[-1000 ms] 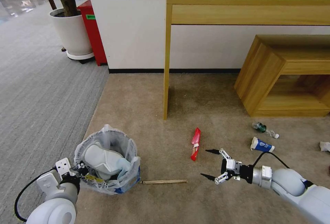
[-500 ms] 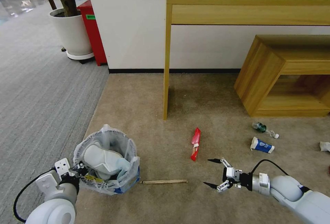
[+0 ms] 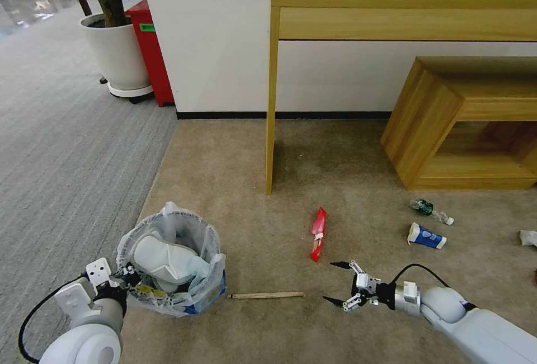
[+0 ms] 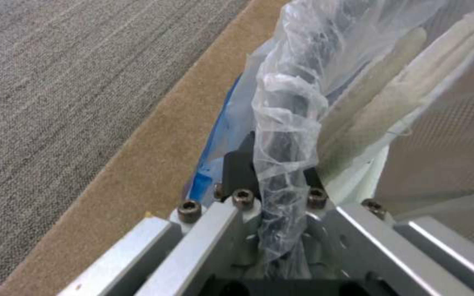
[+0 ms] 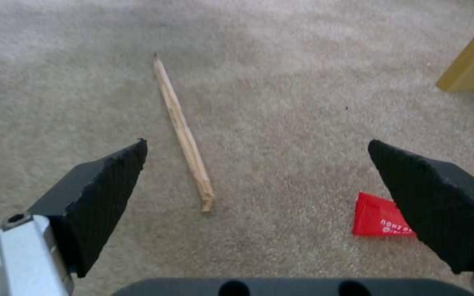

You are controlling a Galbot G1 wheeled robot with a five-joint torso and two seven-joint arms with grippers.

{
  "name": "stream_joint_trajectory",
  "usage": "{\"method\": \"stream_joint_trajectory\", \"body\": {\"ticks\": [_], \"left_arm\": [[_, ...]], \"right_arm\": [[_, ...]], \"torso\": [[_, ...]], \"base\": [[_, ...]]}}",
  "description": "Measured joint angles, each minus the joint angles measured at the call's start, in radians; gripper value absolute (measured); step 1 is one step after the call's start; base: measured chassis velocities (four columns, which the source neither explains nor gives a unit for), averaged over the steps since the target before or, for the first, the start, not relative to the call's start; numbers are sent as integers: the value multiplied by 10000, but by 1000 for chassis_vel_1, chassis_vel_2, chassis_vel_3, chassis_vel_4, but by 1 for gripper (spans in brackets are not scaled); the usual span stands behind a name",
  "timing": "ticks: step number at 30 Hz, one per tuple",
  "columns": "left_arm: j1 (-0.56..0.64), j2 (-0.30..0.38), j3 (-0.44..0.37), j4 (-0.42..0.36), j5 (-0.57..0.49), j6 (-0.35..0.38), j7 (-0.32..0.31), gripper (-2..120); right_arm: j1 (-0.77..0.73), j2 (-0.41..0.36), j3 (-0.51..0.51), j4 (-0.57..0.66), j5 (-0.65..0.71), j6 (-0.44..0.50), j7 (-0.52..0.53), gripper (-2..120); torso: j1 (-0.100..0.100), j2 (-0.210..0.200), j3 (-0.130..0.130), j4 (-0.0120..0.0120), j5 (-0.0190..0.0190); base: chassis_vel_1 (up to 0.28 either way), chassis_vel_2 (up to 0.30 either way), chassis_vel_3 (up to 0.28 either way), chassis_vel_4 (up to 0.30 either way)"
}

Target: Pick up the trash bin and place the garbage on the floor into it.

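Note:
The trash bin (image 3: 196,283), lined with a crinkly whitish bag (image 4: 286,102), stands on the beige floor (image 3: 251,185) at the near left. A white slipper (image 3: 162,258) lies inside it. My left gripper (image 3: 126,277) is shut on the bin's rim and bag, with the clamped left gripper (image 4: 273,185) close up in the left wrist view. My right gripper (image 3: 330,282) hangs open just right of the thin wooden stick (image 3: 265,296). In the right wrist view the stick (image 5: 182,131) lies ahead of the open right gripper (image 5: 257,144), nearer one finger, and the red wrapper (image 5: 379,220) is by the other.
The red wrapper (image 3: 318,234), a blue-white cup (image 3: 426,236), a tiny bottle (image 3: 430,210) and a white tissue (image 3: 528,237) lie on the carpet. A wooden table leg (image 3: 271,129) and a low wooden bench (image 3: 464,123) stand behind. Grey ribbed carpet (image 3: 67,146) lies to the left.
My right gripper has moved nearer and to the left, lower over the carpet and closer to the stick's end, still open. The left arm and bin have shifted slightly left.

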Motion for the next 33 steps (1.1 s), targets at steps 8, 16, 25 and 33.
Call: {"method": "stream_joint_trajectory", "body": {"ticks": [8,16,25,33], "left_arm": [[-75,-8,-18,106,-34,8,-11,0],[-127,-6,19,154,-38,22,-15,0],[-106,21,-45,134,-71,27,-20,0],[-130,-24,-62,129,-85,27,-23,0]], "right_arm": [[619,482,-482,-962,-3,158,-197,99],[769,826,-584,-1402,-71,191,-300,97],[1242,1137,-888,-1921,-214,269,-383,97],[1577,1359,-1198,-2277,-343,386,-470,96]], "torso": [[0,0,0,0,-2],[0,0,0,-1,-1],[0,0,-1,0,-1],[1,0,-1,0,-1]], "base": [[0,0,0,0],[0,0,0,0],[0,0,0,0],[0,0,0,0]]}}
